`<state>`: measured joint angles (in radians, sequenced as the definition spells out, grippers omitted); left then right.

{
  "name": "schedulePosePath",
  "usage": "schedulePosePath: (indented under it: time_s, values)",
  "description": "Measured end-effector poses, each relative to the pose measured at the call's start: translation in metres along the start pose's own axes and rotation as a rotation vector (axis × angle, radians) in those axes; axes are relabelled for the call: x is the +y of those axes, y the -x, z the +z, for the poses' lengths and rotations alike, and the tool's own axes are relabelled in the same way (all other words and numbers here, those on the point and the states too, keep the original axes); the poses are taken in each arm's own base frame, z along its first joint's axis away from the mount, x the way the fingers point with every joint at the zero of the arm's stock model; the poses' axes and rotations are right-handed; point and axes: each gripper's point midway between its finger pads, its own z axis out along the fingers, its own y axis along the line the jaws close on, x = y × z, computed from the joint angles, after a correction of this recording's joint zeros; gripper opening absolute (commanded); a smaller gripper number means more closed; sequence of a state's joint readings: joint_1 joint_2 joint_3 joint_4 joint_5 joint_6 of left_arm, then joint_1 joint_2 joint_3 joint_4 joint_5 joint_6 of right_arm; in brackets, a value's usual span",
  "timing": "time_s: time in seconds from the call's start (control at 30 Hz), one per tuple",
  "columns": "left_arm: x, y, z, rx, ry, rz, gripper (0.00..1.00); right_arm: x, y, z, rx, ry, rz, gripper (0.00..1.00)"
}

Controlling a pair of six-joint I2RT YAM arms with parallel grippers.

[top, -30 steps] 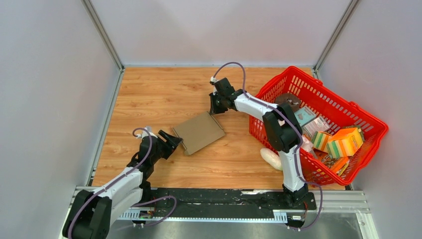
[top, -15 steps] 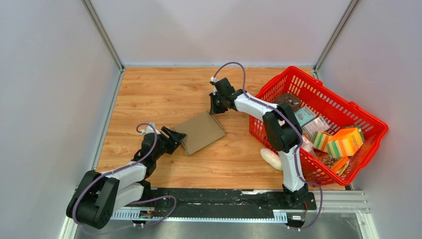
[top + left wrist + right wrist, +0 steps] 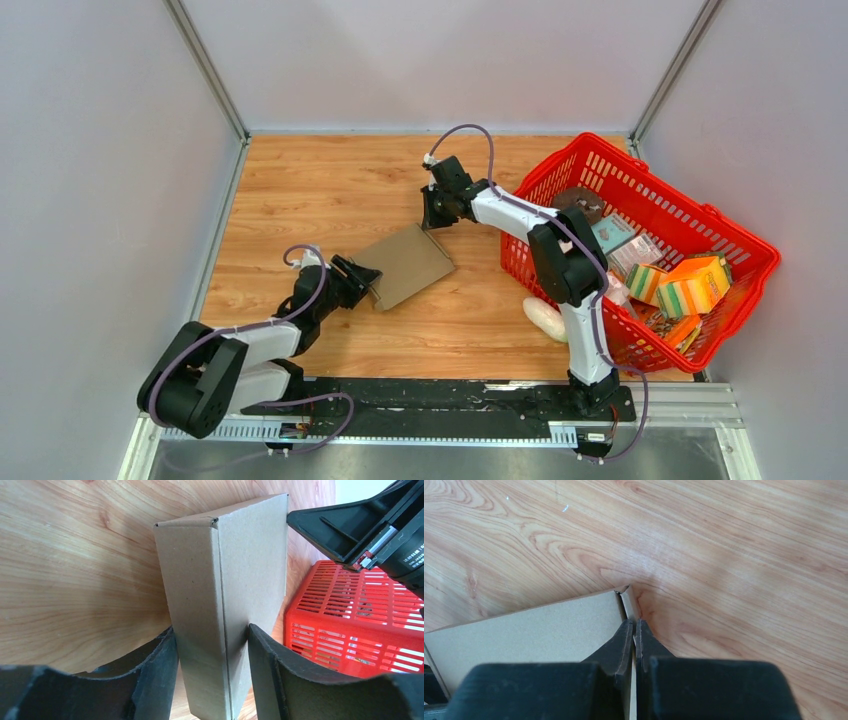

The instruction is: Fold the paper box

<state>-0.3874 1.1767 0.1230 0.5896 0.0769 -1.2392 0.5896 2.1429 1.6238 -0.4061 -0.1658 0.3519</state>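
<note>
Left tool (image 3: 211,630) now astride paper box (image 3: 225,570)

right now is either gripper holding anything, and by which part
The left gripper clasps the paper box across its near end. The right gripper is closed at the far corner; a pinch cannot be told.

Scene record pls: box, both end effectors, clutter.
paper box: assembled, flat rectangular, on the wooden table
left end effector: straddles the box's left short edge; grip unclear
right end effector: shut, tips at the box's far corner
red basket: right of box, holds sponges and more
white packet: on table beside basket
</note>
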Motion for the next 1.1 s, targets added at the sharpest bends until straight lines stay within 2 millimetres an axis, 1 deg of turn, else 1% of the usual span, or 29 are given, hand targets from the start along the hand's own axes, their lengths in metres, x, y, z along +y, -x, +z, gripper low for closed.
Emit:
schedulePosePath:
  time_s: [0.07,0.1,0.2,0.27,0.3,0.37,0.4,0.47,0.5,0.57,0.6,0.67,0.73,0.8,0.9,0.93,0.97,1.0,1.03,1.1]
  values:
    - [-0.001,0.0,0.001,-0.001,-0.003,-0.006,0.5,0.0,0.0,0.0,-0.001,0.0,0.0,0.06]
    - [-0.002,0.0,0.002,-0.005,-0.005,-0.011,0.45,0.0,0.0,0.0,-0.001,-0.001,0.0,0.08]
    - [-0.007,0.005,0.002,-0.028,-0.021,-0.028,0.41,-0.002,0.002,0.0,-0.005,-0.008,0.001,0.13]
    - [-0.014,0.01,0.0,-0.046,-0.041,-0.032,0.38,-0.003,0.002,-0.001,-0.008,-0.009,0.001,0.25]
    - [-0.016,0.011,-0.001,-0.053,-0.049,-0.032,0.36,-0.003,0.003,-0.001,-0.012,-0.01,0.001,0.35]
    - [-0.021,0.015,-0.006,-0.073,-0.061,-0.029,0.35,-0.004,0.005,-0.004,-0.027,-0.017,-0.007,0.41]
    - [-0.024,0.017,-0.008,-0.08,-0.069,-0.029,0.35,0.0,0.004,-0.007,-0.029,0.0,-0.006,0.46]
    - [-0.03,0.02,-0.014,-0.092,-0.084,-0.026,0.35,0.006,0.001,-0.015,-0.03,0.025,-0.013,0.52]
    - [-0.031,0.02,-0.018,-0.093,-0.087,-0.021,0.35,0.009,0.0,-0.019,-0.032,0.035,-0.021,0.6]
    - [-0.034,0.021,-0.025,-0.095,-0.084,-0.007,0.35,0.018,-0.004,-0.029,-0.041,0.05,-0.047,0.68]
    - [-0.035,0.022,-0.029,-0.096,-0.077,0.0,0.35,0.02,-0.005,-0.035,-0.047,0.051,-0.061,0.75]
    - [-0.041,0.027,-0.036,-0.103,-0.078,0.009,0.34,0.03,-0.006,-0.051,-0.073,0.05,-0.107,0.8]
    - [-0.046,0.031,-0.043,-0.103,-0.082,0.012,0.34,0.044,-0.006,-0.072,-0.115,0.056,-0.163,0.86]
    - [-0.048,0.032,-0.051,-0.088,-0.08,0.01,0.33,0.061,-0.009,-0.099,-0.166,0.076,-0.231,0.91]
    - [-0.048,0.026,-0.06,-0.038,-0.059,0.017,0.32,0.089,-0.018,-0.145,-0.271,0.122,-0.365,0.97]
    - [-0.049,0.023,-0.063,-0.02,-0.058,0.019,0.32,0.096,-0.022,-0.155,-0.298,0.13,-0.405,0.97]
    - [-0.05,0.02,-0.066,0.0,-0.056,0.021,0.32,0.107,-0.029,-0.168,-0.329,0.147,-0.463,0.97]
    - [-0.052,0.017,-0.07,0.022,-0.055,0.024,0.32,0.119,-0.037,-0.178,-0.351,0.17,-0.516,0.97]
    - [-0.054,0.014,-0.073,0.042,-0.053,0.027,0.31,0.129,-0.044,-0.184,-0.371,0.192,-0.561,0.97]
    - [-0.06,0.01,-0.079,0.076,-0.054,0.031,0.27,0.149,-0.067,-0.191,-0.393,0.24,-0.655,0.97]
